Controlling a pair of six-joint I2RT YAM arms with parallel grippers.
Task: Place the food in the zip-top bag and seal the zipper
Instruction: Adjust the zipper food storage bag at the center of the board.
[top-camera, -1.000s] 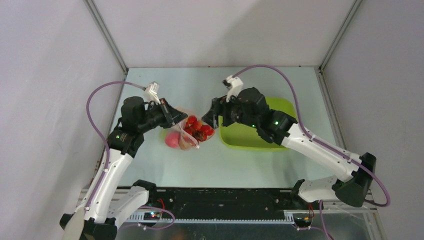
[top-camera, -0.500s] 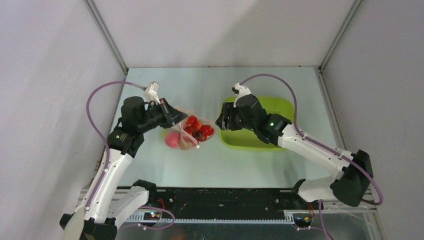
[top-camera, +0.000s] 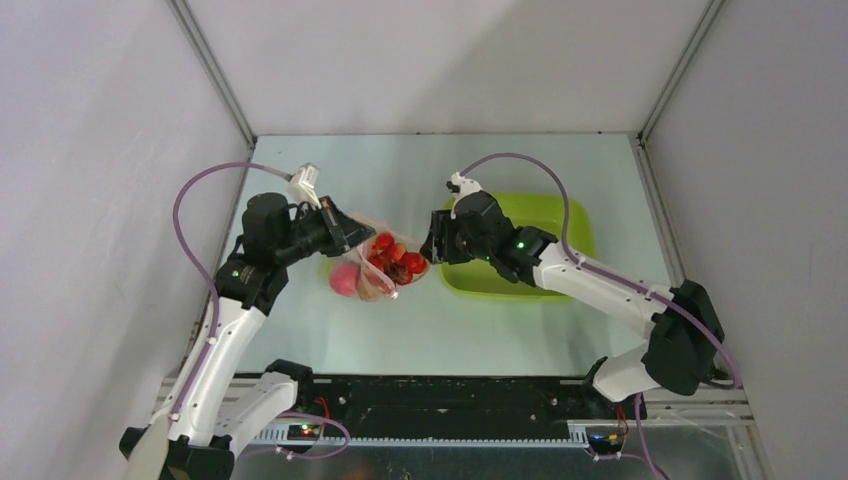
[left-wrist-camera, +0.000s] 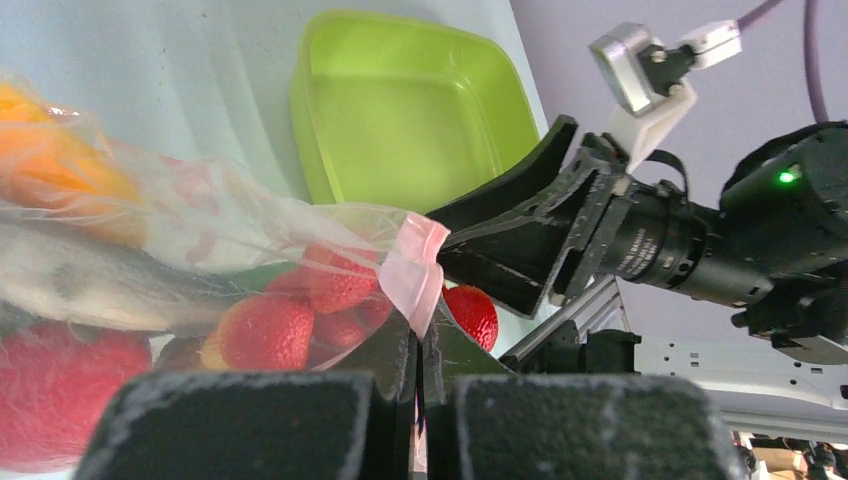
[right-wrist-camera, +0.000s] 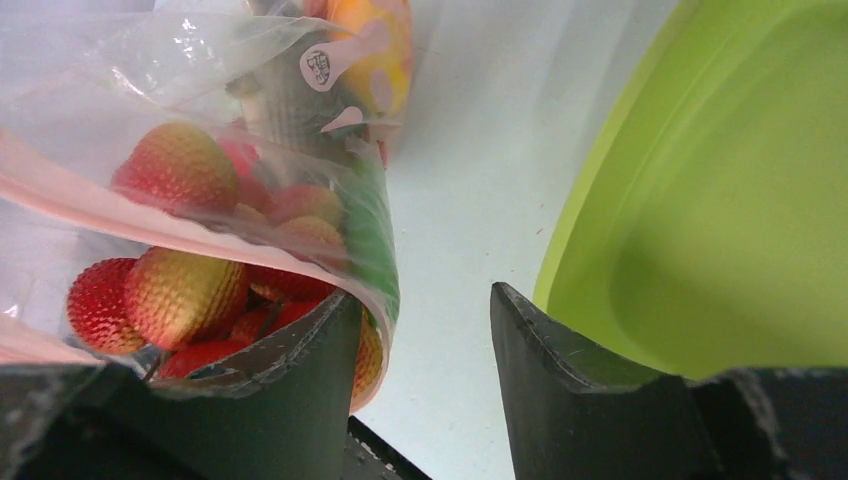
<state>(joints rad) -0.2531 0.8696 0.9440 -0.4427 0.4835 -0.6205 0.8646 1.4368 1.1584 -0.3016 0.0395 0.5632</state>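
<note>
The clear zip-top bag (top-camera: 380, 262) lies left of the table's centre with the food (top-camera: 398, 262) inside: red strawberries (left-wrist-camera: 265, 330), orange pieces and a pink-red round fruit. My left gripper (top-camera: 348, 235) is shut on the bag's mouth edge, and the pink zipper (left-wrist-camera: 415, 270) folds out just above its jaws (left-wrist-camera: 418, 345). My right gripper (top-camera: 428, 243) stands open at the bag's right side. In the right wrist view (right-wrist-camera: 425, 330) the zipper (right-wrist-camera: 150, 220) and the bag's rim lie against its left finger (right-wrist-camera: 290, 380). Between the jaws the bag's rim and a bit of fruit show beside bare table.
A lime-green tub (top-camera: 520, 245) stands right of the bag, close behind the right gripper, and nothing shows inside it (right-wrist-camera: 720, 200). Grey walls close off the pale table (top-camera: 480, 320) on three sides.
My right gripper has swung left from over the tub to the bag's right edge, its jaws narrowing. The left gripper and the bag have stayed put.
</note>
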